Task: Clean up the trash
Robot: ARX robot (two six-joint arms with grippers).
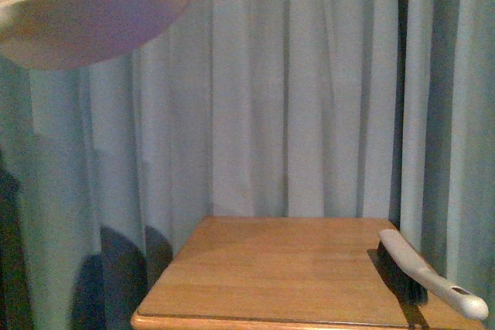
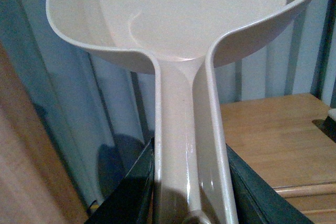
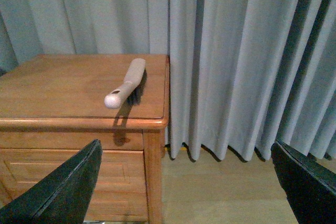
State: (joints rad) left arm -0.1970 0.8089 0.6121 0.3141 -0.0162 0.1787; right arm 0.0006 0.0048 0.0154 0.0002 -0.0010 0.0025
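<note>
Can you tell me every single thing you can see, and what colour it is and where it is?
dustpan: one, cream, held up high on the left in front of the curtain
brush: one, cream handle with black bristles, lying on the table near its right edge
table: one, brown wood with drawer fronts, standing against the curtain
curtain: pale grey-blue, hanging behind and beside the table
floor: light wood, beside the table
trash: none to be seen in any view
left fingers: dark, closed on the dustpan's handle
right fingers: dark, spread wide, holding nothing
</note>
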